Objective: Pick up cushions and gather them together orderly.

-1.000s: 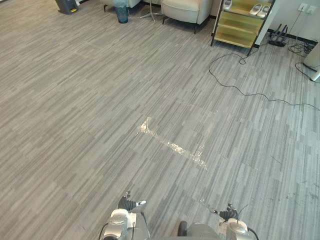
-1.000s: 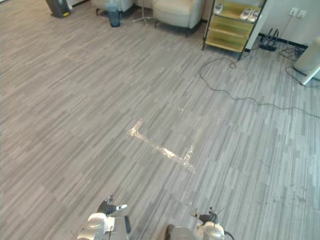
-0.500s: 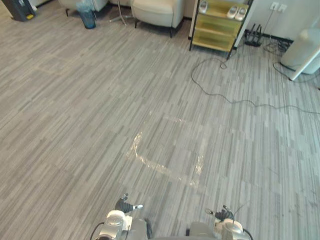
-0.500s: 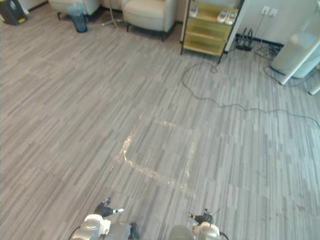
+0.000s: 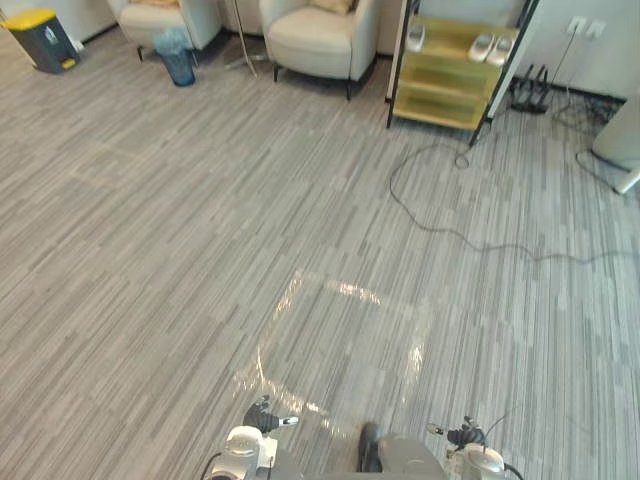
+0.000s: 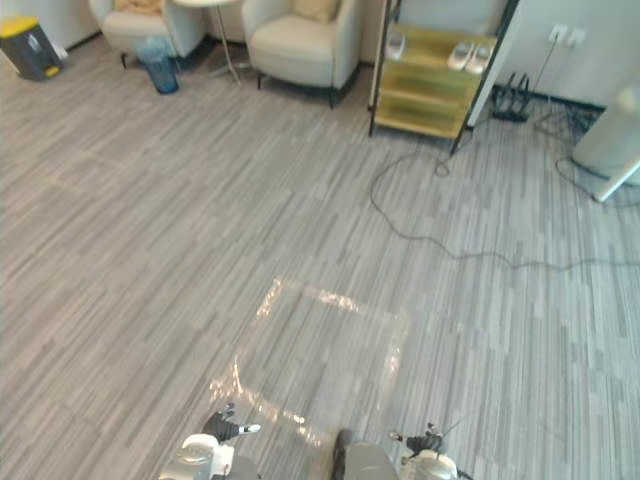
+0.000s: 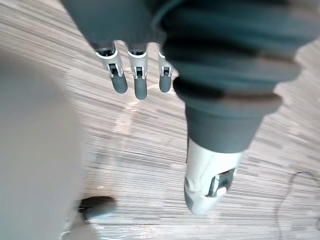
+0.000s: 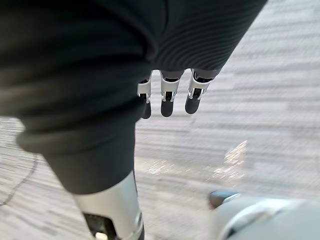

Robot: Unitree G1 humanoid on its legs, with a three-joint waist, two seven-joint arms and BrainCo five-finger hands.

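Left hand (image 7: 140,81) and right hand (image 8: 168,101) hang spread, empty; cushion (image 6: 316,8) far ahead (probably soft, light: grip an edge).

Grey plank floor (image 5: 200,250), with beige armchair (image 5: 315,35) beside yellow shelf (image 5: 445,75).

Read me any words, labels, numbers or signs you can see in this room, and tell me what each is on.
None can be read. The yellow-lidded bin, the blue wastebasket, the yellow shelf and the wall sockets show no legible print; any marks on them are too small to tell.
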